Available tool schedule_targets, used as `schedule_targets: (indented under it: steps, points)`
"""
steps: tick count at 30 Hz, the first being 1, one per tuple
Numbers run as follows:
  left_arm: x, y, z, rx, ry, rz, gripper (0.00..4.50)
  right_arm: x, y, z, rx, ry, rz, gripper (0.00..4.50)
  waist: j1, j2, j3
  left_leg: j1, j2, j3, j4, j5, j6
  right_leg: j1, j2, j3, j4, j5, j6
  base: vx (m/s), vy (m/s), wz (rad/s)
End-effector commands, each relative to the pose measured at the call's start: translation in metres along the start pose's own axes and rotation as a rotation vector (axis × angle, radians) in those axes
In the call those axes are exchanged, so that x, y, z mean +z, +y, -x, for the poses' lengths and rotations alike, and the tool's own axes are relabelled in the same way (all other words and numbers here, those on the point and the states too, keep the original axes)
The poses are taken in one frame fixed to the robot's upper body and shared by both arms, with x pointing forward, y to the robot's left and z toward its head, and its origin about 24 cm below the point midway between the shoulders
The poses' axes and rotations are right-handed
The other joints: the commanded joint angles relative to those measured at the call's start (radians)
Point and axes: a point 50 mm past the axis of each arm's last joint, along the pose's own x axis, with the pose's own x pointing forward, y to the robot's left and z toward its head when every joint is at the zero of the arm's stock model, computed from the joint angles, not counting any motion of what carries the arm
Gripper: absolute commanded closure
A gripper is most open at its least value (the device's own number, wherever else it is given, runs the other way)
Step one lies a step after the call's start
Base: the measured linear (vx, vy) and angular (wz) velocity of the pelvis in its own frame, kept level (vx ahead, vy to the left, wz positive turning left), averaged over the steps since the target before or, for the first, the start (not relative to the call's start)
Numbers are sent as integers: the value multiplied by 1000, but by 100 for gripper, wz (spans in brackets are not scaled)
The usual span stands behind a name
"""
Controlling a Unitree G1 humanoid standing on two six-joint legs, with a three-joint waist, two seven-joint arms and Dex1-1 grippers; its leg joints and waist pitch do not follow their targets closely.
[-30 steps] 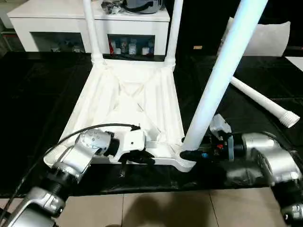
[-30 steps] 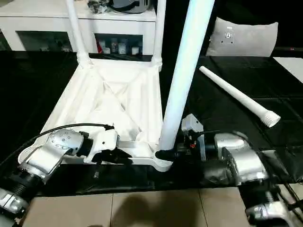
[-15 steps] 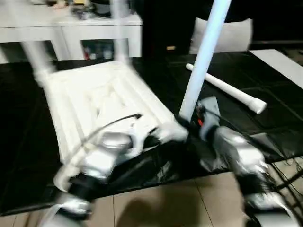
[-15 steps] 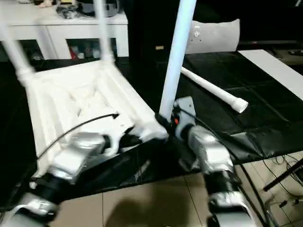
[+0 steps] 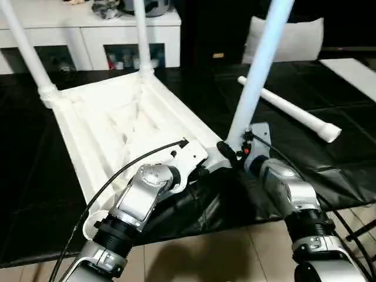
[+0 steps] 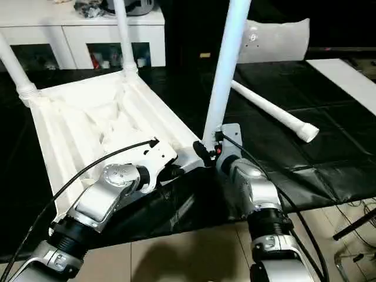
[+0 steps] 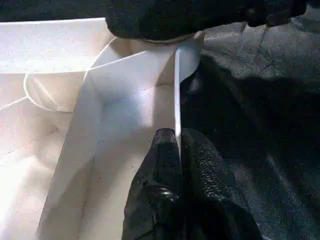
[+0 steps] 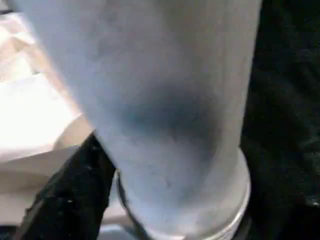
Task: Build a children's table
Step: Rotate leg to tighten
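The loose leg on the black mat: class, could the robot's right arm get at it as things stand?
Probably yes. The loose leg lies in the open on that side, nothing over it. But the right gripper is at the base of the upright leg, so it must leave that first.

Both silver forearms angle inward; left gripper (image 7: 179, 145) pinched closed, right gripper (image 5: 229, 154) beside it.
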Motion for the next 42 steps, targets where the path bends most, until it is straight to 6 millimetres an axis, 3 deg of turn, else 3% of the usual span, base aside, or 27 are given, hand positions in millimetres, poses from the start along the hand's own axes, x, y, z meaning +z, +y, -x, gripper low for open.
schedule_targets:
  steps: [1,3,4,5,7,15,16,19,20,24,27,34,42]
  points:
    - [6,1,1,-27,-37,-42,450,7,-2,14,141,-29,67,41,10,1,-56,-19,19,5,-65,-126,89,63,-51,47,-58,-227,-192,0,0,0]
    - [5,2,2,-33,-37,-50,450,7,-3,17,159,-30,78,36,12,-4,-57,-18,19,7,-63,-118,97,64,-50,47,-57,-207,-194,0,0,0]
    - [3,2,3,-59,-33,-78,450,10,-9,26,201,-25,105,31,12,1,-58,-22,17,4,-63,-106,104,67,-51,47,-52,-190,-202,0,0,0]
    - [3,2,3,-59,-33,-78,450,10,-9,26,201,-25,105,11,14,-3,-61,-19,18,7,-59,-96,113,66,-50,48,-51,-170,-207,0,0,0]
    - [1,3,5,-88,-35,-101,450,14,-12,34,251,-19,135,4,14,-2,-59,-21,17,9,-58,-100,126,65,-50,47,-53,-176,-213,0,0,0]
    - [-12,5,18,-254,15,-224,450,27,-29,54,362,32,276,4,30,-3,-58,-15,22,10,-58,-119,117,58,-50,47,-55,-234,-208,0,0,0]
    - [-16,5,21,-293,23,-245,450,29,-30,56,393,41,295,30,34,-3,-59,-13,23,10,-58,-112,116,57,-51,48,-53,-222,-211,0,0,0]
    - [-19,4,25,-346,36,-271,450,30,-29,59,444,61,310,41,40,-8,-59,-14,24,10,-57,-96,120,59,-51,48,-46,-187,-226,0,0,0]
    - [-23,3,31,-431,56,-308,450,28,-25,62,537,121,319,52,43,-8,-60,-14,23,10,-56,-97,123,60,-51,47,-45,-188,-228,0,0,0]
    - [-25,4,36,-481,69,-332,450,26,-22,63,605,172,324,86,50,-4,-59,-13,27,12,-55,-89,124,58,-51,49,-40,-167,-239,0,0,0]
    - [-25,7,40,-513,67,-352,450,25,-18,63,665,204,335,108,59,-5,-58,-13,28,12,-56,-115,107,57,-53,49,-42,-204,-231,0,0,0]
    - [-23,10,45,-560,53,-364,450,22,-10,61,751,234,336,172,60,-10,-55,-15,25,10,-57,-151,79,56,-55,51,-48,-287,-197,0,0,0]
    - [-24,11,45,-571,53,-364,450,17,-7,62,790,255,309,212,60,-9,-58,-15,25,10,-56,-136,77,56,-53,51,-43,-257,-203,0,0,0]
